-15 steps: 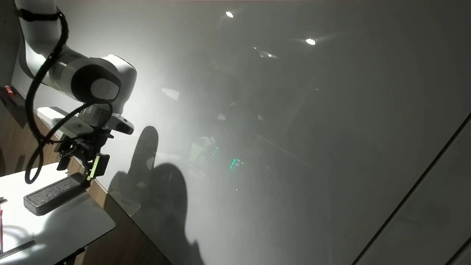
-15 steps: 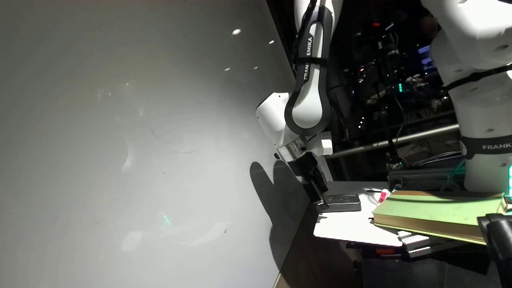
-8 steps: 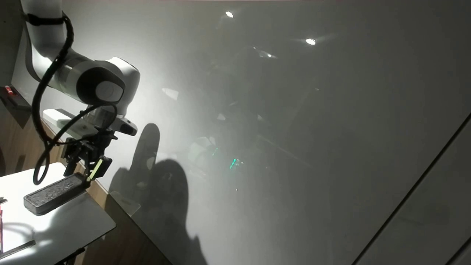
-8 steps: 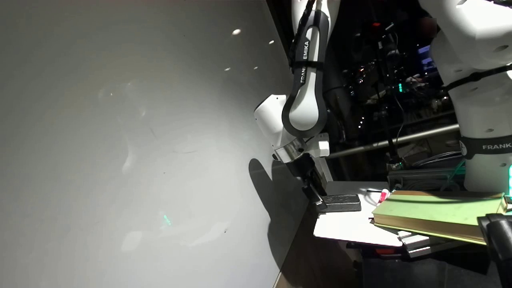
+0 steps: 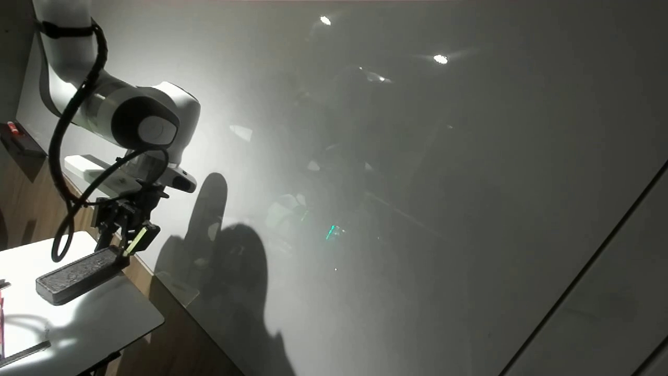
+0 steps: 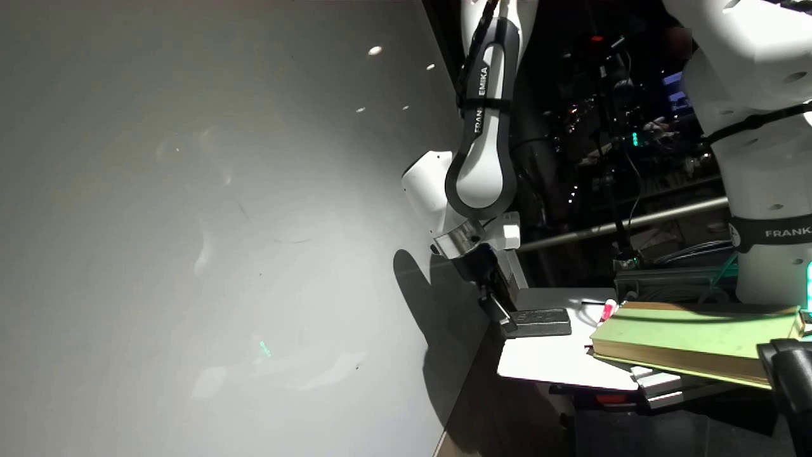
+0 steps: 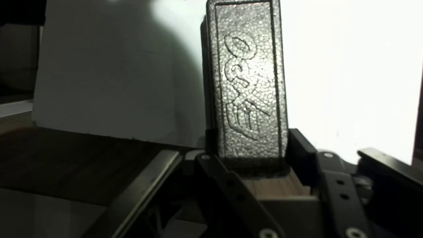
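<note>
Avoid twisting the eraser, clamped by one end in the gripper near the bench edge facing the wall.

In the claw, the dark block bears large outlined letters; their word cannot be read surely. Above the claw in an exterior view, the arm link shows "FRANK" and "EMIKA", parted by a strap. Well apart from the claw, a white arm section's dark band reads "FRANK", cut off at the view's edge.
</note>
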